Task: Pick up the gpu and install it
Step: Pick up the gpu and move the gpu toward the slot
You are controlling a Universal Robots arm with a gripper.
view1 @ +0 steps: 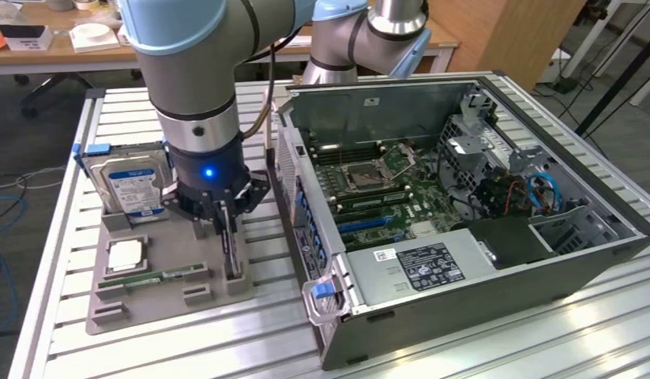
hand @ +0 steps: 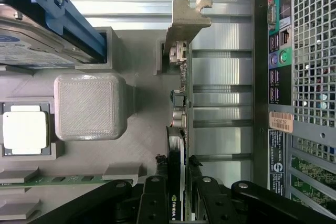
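Right, the gpu (view1: 234, 257) (hand: 178, 124) stands on edge in a slot of the grey holder tray (view1: 156, 304) (hand: 142, 145), at the tray's side nearest the PC case (view1: 462, 237) (hand: 299, 77). In the wrist view its silvery bracket (hand: 185, 22) sits at the end away from the gripper. The gripper (view1: 224, 225) (hand: 177, 203) is straight over the card w/ jaws drawn in narrow, one black finger (hand: 155, 198) on each face, and looks clamped onto it. The card seems seated in the slot, not lifted. Beside it on the tray is a blocky grey post (hand: 90, 106), then the square silver CPU (view1: 125, 257) (hand: 23, 132) in its pocket. A green memory stick (view1: 145, 278) (hand: 52, 181) lies flat along the tray. The hard drive (view1: 129, 185) (hand: 31, 45), w/ blue-white label and blue carrier, stands upright at the tray's far end. The case lies on its side on the exterior view's right, w/ side panel off and the motherboard (view1: 377, 189) and PSU (view1: 430, 264) exposed. Its rear I/O ports and vent grille face the tray. Everything sits on a slatted aluminium table (view1: 494, 347) (hand: 220, 72).
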